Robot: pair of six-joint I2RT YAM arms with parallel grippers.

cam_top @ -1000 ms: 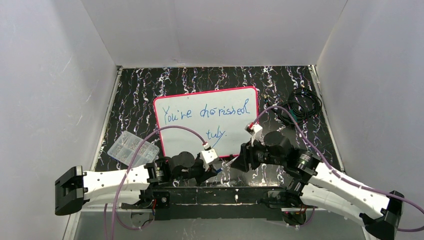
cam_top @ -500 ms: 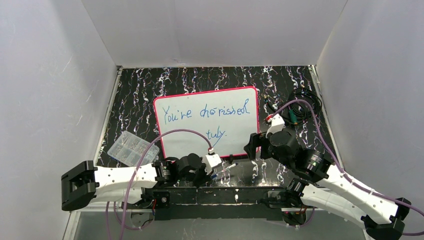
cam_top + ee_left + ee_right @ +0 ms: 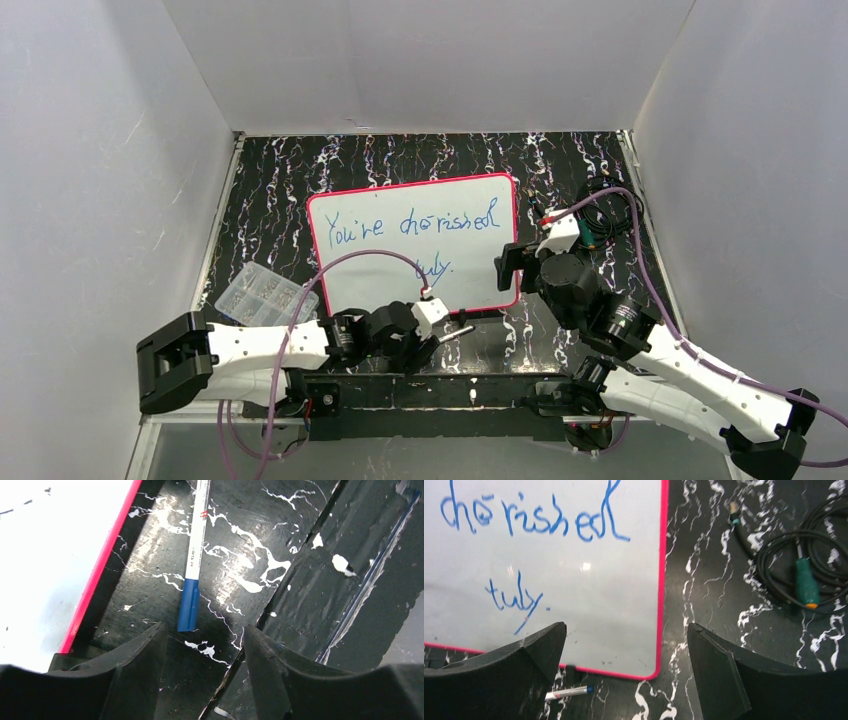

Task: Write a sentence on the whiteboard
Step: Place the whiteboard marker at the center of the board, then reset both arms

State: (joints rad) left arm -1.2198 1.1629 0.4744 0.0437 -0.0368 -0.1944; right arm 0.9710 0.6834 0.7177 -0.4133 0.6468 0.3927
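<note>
The whiteboard (image 3: 415,215) lies flat mid-table with the sentence (image 3: 415,225) in blue cursive, two lines; "cherished" (image 3: 534,520) and the word below show in the right wrist view. A blue-capped white marker (image 3: 196,545) lies loose on the black table just off the board's near edge (image 3: 95,575), also seen as the marker (image 3: 566,692). My left gripper (image 3: 202,640) is open just behind the marker's cap, holding nothing. My right gripper (image 3: 626,635) is open wide above the board's near right corner (image 3: 654,672), empty.
A clear plastic box (image 3: 265,295) of small parts sits left of the board. A coiled black cable (image 3: 605,215) with a green-handled screwdriver (image 3: 806,580) lies at the right. White walls enclose the marbled black table (image 3: 400,160) on three sides.
My left gripper has opened and let go of the marker, which now lies on the table. My right gripper has opened and drawn back up and right, over the board's corner.
</note>
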